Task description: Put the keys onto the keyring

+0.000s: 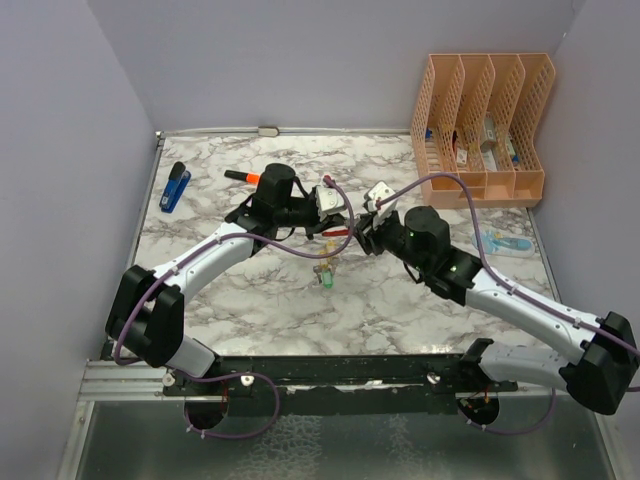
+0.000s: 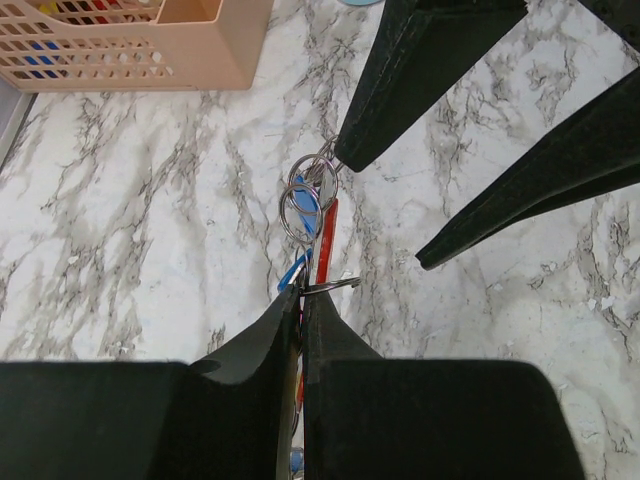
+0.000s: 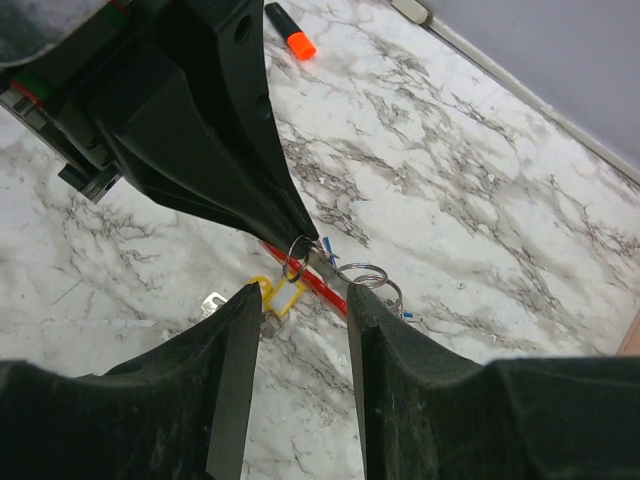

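My left gripper (image 2: 302, 296) is shut on the keyring; its red side (image 2: 325, 240) sticks out past the fingertips. In the top view the left gripper (image 1: 340, 226) holds it mid-table. Silver split rings (image 2: 300, 205) and a blue key tag (image 2: 306, 218) hang on the keyring. My right gripper (image 3: 300, 300) is open, its fingers both on one side of the red bar (image 3: 305, 277), one fingertip at the split rings (image 3: 366, 275). A yellow-tagged key (image 3: 277, 296) lies just below. A green key (image 1: 326, 281) shows near the right gripper (image 1: 366, 238).
An orange marker (image 1: 243, 176) and a blue stapler (image 1: 176, 186) lie at the back left. A peach desk organiser (image 1: 480, 125) stands at the back right. A pale blue item (image 1: 505, 243) lies near the right edge.
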You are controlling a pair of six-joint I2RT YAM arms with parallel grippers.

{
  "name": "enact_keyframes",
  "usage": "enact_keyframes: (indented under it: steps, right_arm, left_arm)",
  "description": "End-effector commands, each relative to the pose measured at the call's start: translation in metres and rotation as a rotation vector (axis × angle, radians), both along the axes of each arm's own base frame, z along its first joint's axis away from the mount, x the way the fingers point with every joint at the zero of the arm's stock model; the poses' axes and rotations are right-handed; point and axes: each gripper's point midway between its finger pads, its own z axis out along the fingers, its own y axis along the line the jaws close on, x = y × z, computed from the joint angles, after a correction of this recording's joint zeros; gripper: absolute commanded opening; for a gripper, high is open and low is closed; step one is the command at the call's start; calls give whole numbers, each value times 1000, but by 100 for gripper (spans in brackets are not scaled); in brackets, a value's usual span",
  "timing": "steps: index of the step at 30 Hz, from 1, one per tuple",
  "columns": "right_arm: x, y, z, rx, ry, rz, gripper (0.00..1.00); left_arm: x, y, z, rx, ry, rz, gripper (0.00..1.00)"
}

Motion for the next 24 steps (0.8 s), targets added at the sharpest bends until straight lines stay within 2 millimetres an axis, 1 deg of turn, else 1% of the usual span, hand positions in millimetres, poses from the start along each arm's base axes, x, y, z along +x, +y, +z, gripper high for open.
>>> enact_keyframes:
  steps: [1, 6, 11, 15, 24]
  right_arm:
    - [-2, 9, 2, 16, 13, 46, 41]
    - [1, 16, -1, 20, 6, 61, 41]
    - [6, 18, -5, 18, -4, 53, 40]
    - [9, 18, -6, 20, -14, 41, 39]
    - [16, 16, -14, -4, -13, 8, 34]
  left_arm:
    - [5, -2, 18, -4, -55, -1, 0]
    - [3, -4, 21, -16, -23, -1, 0]
    - [-1, -6, 23, -39, 19, -4, 0]
    - [-4, -8, 26, -52, 48, -10, 0]
    - [-3, -8, 32, -51, 58, -6, 0]
